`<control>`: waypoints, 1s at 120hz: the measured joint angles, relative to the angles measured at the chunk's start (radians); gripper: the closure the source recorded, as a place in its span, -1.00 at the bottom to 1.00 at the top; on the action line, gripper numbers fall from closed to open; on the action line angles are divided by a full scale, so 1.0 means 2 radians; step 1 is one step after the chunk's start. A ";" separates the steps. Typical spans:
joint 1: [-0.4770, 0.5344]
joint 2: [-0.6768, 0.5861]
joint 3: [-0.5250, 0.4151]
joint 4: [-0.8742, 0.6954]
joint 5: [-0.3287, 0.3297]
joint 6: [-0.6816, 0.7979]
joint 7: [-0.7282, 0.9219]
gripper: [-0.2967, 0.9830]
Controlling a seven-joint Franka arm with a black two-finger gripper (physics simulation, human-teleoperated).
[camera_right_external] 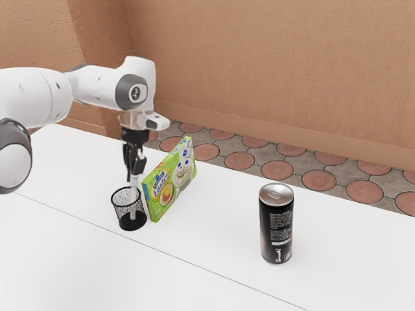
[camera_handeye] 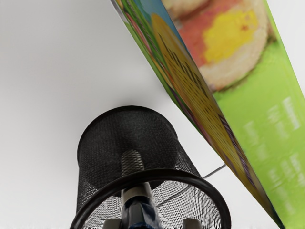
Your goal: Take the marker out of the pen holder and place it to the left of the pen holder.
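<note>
Marker (camera_right_external: 133,194) stands in mesh pen holder (camera_right_external: 123,222), top btwn the gripper's (camera_handeye: 152,223) spread fingers, not pinched. Best to centre, squeeze gently, lift straight up till clear of rim, w/o nudging adj. green cookie box (camera_right_external: 170,183). White table (camera_right_external: 194,278), thin dark seam; terracotta floor tiles (camera_right_external: 319,179), tan wall (camera_right_external: 272,71) behind.

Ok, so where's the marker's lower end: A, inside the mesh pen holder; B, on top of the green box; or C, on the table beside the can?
A: the marker runs down past the rim of the pen holder and shows through its mesh.
</note>
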 joint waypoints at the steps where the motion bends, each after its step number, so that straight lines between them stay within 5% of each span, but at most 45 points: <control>1: 0.000 0.000 0.000 0.000 0.000 0.000 0.000 0.43; 26: 0.003 -0.011 0.000 0.000 0.006 -0.006 -0.005 0.62; 53: 0.018 -0.136 -0.002 -0.006 0.009 -0.063 -0.006 0.68; 70: 0.057 -0.160 0.000 -0.006 0.011 -0.119 -0.006 0.69; 92: 0.092 -0.127 0.013 -0.004 0.044 -0.197 -0.008 0.69; 120: 0.107 0.020 0.032 0.028 0.074 -0.262 -0.024 0.69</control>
